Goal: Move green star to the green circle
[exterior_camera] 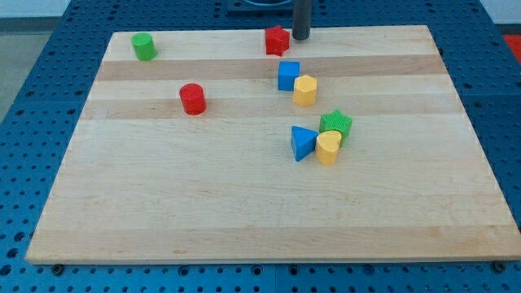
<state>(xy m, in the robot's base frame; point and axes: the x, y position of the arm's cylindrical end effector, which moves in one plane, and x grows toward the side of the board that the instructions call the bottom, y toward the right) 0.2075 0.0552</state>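
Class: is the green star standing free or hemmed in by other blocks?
Hemmed in: the green star touches the yellow block, with the blue triangle alongside.

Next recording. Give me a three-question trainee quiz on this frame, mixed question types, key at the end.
1. True or false: my tip touches the green star.
2. Multiple choice: which blocks crowd the green star? A) the red cylinder and the red star B) the blue triangle and a yellow block C) the blue cube and the green circle
3. Fill in: the green circle sits near the board's top-____ corner in the view.

Key: 1 false, the tip is at the view's top edge beside the red star. 2 B. 3 left.
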